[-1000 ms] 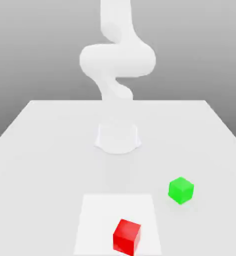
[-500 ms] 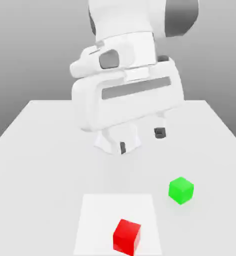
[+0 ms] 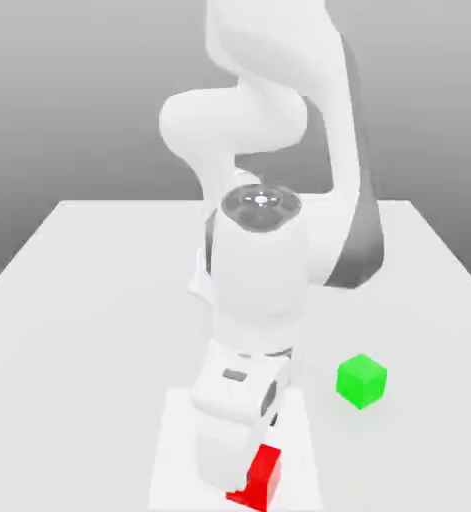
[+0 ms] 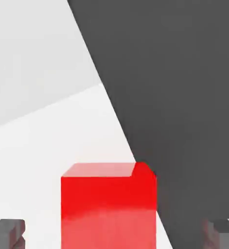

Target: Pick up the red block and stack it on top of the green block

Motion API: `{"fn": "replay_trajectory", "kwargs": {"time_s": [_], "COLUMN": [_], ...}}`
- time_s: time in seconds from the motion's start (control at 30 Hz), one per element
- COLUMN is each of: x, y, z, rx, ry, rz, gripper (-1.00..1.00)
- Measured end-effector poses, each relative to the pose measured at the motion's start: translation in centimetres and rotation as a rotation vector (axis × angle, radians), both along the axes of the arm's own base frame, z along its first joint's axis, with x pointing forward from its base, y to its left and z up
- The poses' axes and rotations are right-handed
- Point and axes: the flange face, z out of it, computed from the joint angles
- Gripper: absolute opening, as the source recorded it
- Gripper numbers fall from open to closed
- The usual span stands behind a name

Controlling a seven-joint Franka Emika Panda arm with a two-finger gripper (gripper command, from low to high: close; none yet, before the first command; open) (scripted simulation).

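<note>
Step in hand: approach to grasp. Gripper (image 4: 114, 233) fingers (image 4: 7, 232) stand wide apart, one either side of the red block (image 4: 109, 209), not touching. Block rests on the tabletop (image 3: 99, 300), near the green block (image 3: 361, 381). Next: lower, then close.

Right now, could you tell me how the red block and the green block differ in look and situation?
The red block is red, while the green block is green. The red block sits on a lighter square patch of the table; the green block sits off it, on the plain table surface. The arm partly covers the red block in the exterior view, with the open gripper straddling it; the green block stands in full sight. Both look like similar-sized cubes resting on the table.
</note>
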Motion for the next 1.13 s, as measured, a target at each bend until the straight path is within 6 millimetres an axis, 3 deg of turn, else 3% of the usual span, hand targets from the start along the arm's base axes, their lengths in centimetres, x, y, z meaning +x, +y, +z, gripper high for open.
{"fn": "replay_trajectory", "kwargs": {"time_s": [0.23,0.4,0.53,0.67,0.83,1.03,1.07,1.13], "x": [0.0,-0.2,-4.4,-10.6,-17.0,-17.8,-17.8,-17.8], "y": [0.0,0.2,6.2,13.3,16.2,16.6,16.5,16.5], "z": [-0.2,5.1,6.7,8.0,8.9,4.1,3.3,3.3], "rx": [0.0,0.002,0.029,0.034,0.006,0.001,0.0,0.0], "ry": [0.002,0.004,0.025,0.03,0.008,0.004,0.004,0.004], "rz": [0.0,0.007,0.217,0.511,0.763,0.797,0.798,0.797], "gripper": [-1.0,-1.0,-1.0,-1.0,-1.0,-1.0,1.0,1.0]}}
